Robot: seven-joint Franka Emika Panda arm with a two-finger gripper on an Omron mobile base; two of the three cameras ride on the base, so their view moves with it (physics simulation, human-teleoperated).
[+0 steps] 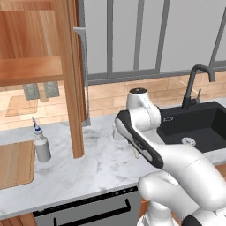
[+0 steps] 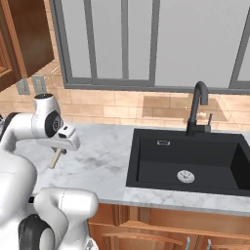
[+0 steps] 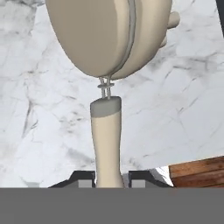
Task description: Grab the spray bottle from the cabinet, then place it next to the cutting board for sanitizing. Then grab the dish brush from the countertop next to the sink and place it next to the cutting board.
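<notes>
My gripper (image 3: 108,179) is shut on the pale handle of the dish brush (image 3: 107,131). Its round cream head fills the top of the hand view, over the white marble countertop (image 3: 175,109). In the right base view the gripper (image 2: 62,146) is left of the sink (image 2: 185,161), with the dish brush (image 2: 56,159) hanging below it. The grey spray bottle (image 1: 42,145) stands upright on the countertop (image 1: 101,163), just right of the light-wood cutting board (image 1: 15,163). The wooden cabinet (image 1: 31,68) above them is open.
The open cabinet door (image 1: 73,88) juts out over the counter between the arm and the bottle. A dark gooseneck faucet (image 1: 194,84) rises behind the black sink (image 1: 194,128). Windows and a tiled wall run along the back. Below the counter edge is a grey appliance front (image 1: 88,212).
</notes>
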